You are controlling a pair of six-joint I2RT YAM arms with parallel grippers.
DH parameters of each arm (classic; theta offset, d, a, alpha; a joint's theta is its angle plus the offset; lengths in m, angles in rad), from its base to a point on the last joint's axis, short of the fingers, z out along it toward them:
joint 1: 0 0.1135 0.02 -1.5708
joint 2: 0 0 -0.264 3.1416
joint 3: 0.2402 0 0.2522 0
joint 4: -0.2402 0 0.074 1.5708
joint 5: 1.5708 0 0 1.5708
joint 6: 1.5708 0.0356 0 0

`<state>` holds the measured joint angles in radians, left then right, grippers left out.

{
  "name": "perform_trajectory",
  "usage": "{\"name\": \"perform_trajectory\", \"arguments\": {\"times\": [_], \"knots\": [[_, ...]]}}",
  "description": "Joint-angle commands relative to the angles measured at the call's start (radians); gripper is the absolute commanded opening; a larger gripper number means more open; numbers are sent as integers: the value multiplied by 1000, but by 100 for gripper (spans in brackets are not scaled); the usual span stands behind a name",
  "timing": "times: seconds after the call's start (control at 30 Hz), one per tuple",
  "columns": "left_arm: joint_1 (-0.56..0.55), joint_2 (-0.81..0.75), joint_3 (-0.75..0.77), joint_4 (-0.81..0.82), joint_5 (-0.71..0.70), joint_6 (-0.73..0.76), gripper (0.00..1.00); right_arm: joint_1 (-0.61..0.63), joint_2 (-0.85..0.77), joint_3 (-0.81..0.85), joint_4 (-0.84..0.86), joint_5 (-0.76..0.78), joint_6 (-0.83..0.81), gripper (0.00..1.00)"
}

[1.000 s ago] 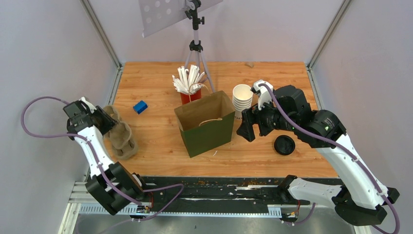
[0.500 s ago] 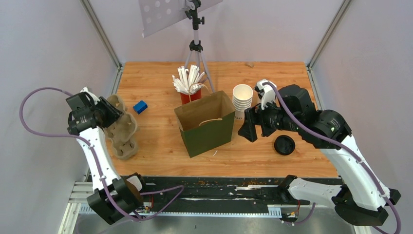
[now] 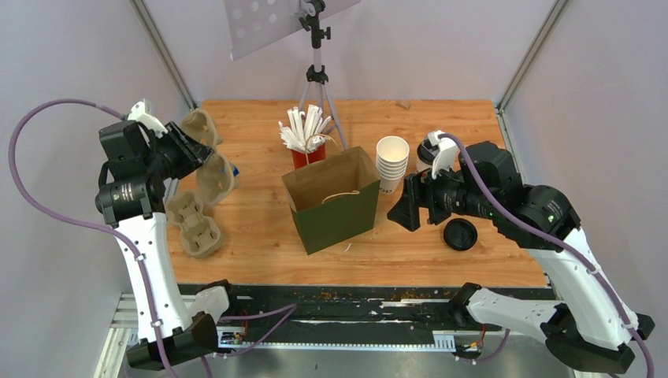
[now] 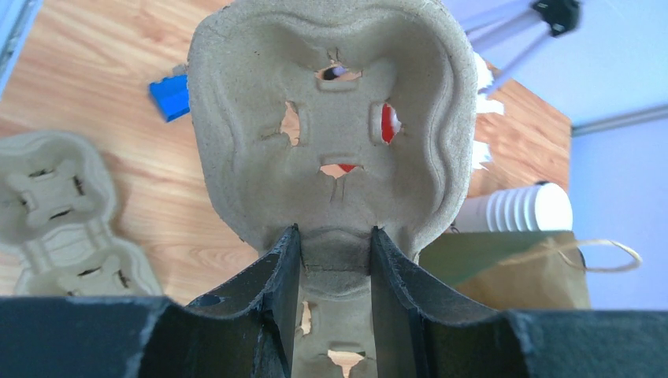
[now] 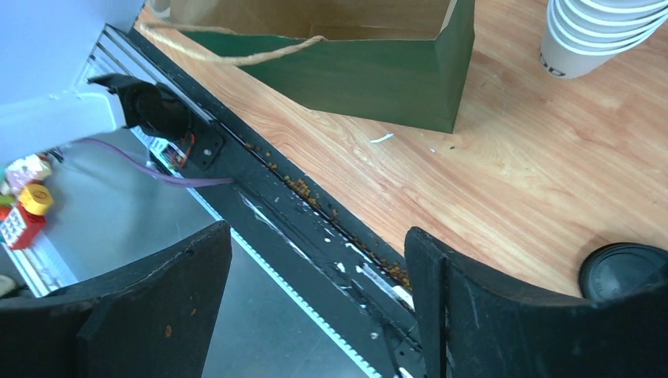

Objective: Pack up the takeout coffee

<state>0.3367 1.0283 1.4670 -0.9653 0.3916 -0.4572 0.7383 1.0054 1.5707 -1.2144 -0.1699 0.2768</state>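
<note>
in the top view, a cardboard cup carrier point(image 3: 218, 177) is now held in the air by the left gripper point(image 3: 187, 150), where a second ago it was lying on the table at the left edge. a second carrier point(image 3: 194, 228) is left behind on the wood, and the blue block point(image 3: 234, 168) is nearly covered by the raised one. the right gripper point(image 3: 408, 209) is kept high between the green paper bag point(image 3: 331, 206) and the black lid point(image 3: 460, 234), shifted only slightly, and nothing is carried by it. the lid is lying flat on the table, apart from the stack of nested cups point(image 3: 392, 161) beside the bag. the lone white cup cannot be made out with certainty behind the right wrist. in the left wrist view, the carrier's central rib is seen pinched between the two fingers point(image 4: 280, 276), so the jaws are closed on it, with the carrier upright before the camera. in the right wrist view, the jaws are spread wide with only table and rail between them, and the lid is seen at the lower right, untouched. it is judged that the carrier is being brought toward the bag, while the coffee itself is not yet lidded or packed.
</note>
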Motion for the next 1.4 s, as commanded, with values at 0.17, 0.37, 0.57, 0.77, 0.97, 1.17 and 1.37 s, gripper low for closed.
{"name": "perform_trajectory", "arguments": {"times": [0.17,0.37,0.57,0.77,0.97,1.17,1.37], "knots": [[-112,-5,153,-68,107,38,33,1,103,17,167,-57,438,77],[-240,18,224,-128,85,85,32,1,144,-8,293,-28,715,71],[-391,65,328,-217,37,157,32,2,185,2,320,-16,850,70],[-449,50,327,-201,65,183,32,3,209,-58,326,-57,931,69],[-542,68,338,-197,49,202,32,2,249,-45,331,-74,868,64],[-704,131,431,-204,-32,223,32,0,265,-49,341,-102,827,47],[-860,222,505,-218,-88,261,32,-9,275,-25,321,-132,775,29]]}}
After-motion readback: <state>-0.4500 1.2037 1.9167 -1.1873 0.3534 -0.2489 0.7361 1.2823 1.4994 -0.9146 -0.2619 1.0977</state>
